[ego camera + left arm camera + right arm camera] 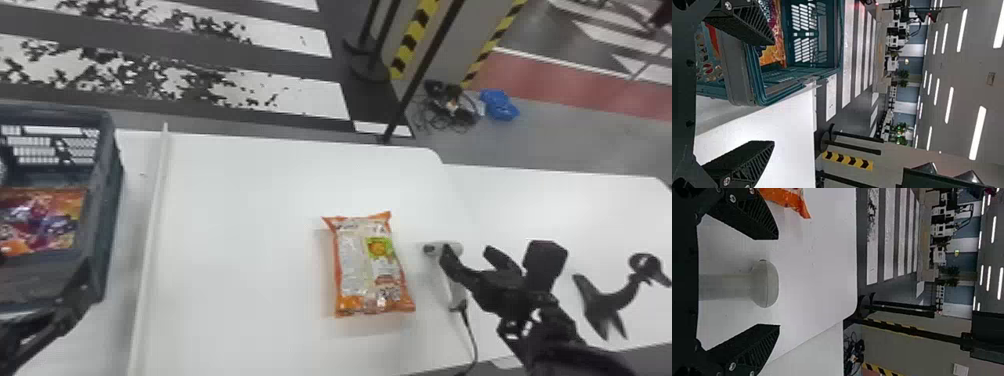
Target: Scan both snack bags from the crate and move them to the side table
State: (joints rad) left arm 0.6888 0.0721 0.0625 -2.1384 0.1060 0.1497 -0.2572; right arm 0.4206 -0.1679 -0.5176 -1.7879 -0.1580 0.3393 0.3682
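In the head view my left gripper [75, 295] is by the near right corner of the dark crate [112, 165], and a colourful snack bag [42, 220] lies inside that crate. An orange snack bag [370, 265] rests flat on the white table. To its right, my right gripper [467, 255] is open over the grey scanner [452, 290]. The right wrist view has the scanner [766, 284] between the spread fingers of my right gripper [778, 282], with a gap on each side. In the left wrist view my left gripper [774, 93] is open and holds nothing, beside the crate [828, 39].
A raised white strip [152, 225] runs along the table between crate and orange bag. The side table [560, 205] adjoins on the right, bearing a black curved stand [610, 300]. A cable [470, 335] trails from the scanner. Black posts [425, 60] rise behind the tables.
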